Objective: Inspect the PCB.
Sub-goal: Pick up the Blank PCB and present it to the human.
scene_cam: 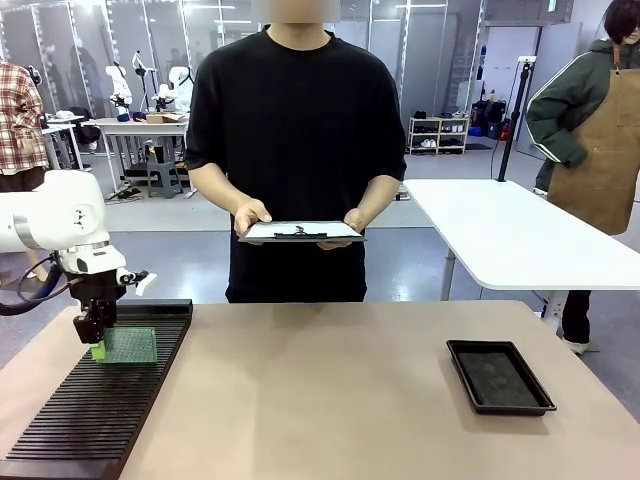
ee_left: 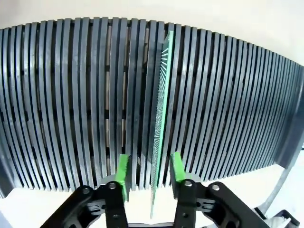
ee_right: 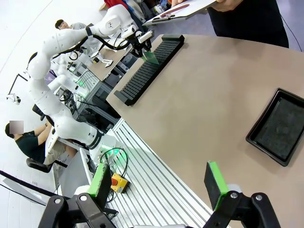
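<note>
We find the PCB (ee_left: 160,128) standing on edge in a slot of the black slotted rack (scene_cam: 60,420) at the near left of the table. We judge it light, thin and stiff, but easily scratched or chipped. It is best taken by its bare upper edge with flat pad contact and lifted straight out along the slot so that it does not bind.

The left gripper (ee_left: 150,162) sits directly over the board and straddles its near end. Its jaws are parted narrowly, with a green pad on each side and a visible gap at both. The board lies closer to one pad than the other, so in our judgement a slight centring would be prudent before closing.

The right gripper (ee_right: 159,187) is spread wide and holds nothing, well apart from the board.
</note>
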Tool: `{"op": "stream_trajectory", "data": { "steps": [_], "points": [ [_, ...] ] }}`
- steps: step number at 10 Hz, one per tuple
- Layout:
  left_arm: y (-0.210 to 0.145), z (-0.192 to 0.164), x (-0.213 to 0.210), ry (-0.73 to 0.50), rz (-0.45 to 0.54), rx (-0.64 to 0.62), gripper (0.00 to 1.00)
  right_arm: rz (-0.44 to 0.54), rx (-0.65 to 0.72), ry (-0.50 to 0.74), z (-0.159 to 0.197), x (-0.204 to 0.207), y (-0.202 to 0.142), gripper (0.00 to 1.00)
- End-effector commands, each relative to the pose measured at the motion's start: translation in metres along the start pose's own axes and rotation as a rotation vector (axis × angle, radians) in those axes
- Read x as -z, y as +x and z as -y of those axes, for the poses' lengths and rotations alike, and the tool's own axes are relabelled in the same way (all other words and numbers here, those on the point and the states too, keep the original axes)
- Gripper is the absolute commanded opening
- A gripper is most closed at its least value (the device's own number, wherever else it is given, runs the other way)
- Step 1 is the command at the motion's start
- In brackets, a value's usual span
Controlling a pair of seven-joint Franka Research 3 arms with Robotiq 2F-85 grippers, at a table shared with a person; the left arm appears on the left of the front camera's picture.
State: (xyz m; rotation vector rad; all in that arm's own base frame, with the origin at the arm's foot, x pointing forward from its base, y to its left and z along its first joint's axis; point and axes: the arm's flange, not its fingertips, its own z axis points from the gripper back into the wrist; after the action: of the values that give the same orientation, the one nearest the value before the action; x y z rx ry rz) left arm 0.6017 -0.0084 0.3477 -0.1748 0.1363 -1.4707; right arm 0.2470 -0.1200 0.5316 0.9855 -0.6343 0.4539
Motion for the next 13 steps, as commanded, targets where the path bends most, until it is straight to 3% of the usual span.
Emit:
{"op": "stream_trajectory", "data": {
  "steps": [1,8,10,11,13],
  "points": [
    [0.003,-0.006,-0.003,-0.029,-0.017,-0.013,0.03,0.004,-0.021,0.006,0.0,-0.001,0.002,1.0],
    [-0.004,0.003,-0.029,-0.014,0.053,-0.006,0.0,0.004,-0.021,0.006,0.0,-0.001,0.002,1.0],
    [-0.007,0.026,-0.065,0.041,0.131,0.044,0.0,0.004,-0.021,0.006,0.0,-0.001,0.002,1.0],
    [-0.013,0.043,-0.089,0.016,0.194,-0.023,0.0,0.004,-0.021,0.006,0.0,-0.001,0.002,1.0],
    [-0.018,0.054,-0.099,-0.109,0.441,-0.081,0.0,0.004,-0.021,0.006,0.0,-0.001,0.002,1.0]
  ]
}}
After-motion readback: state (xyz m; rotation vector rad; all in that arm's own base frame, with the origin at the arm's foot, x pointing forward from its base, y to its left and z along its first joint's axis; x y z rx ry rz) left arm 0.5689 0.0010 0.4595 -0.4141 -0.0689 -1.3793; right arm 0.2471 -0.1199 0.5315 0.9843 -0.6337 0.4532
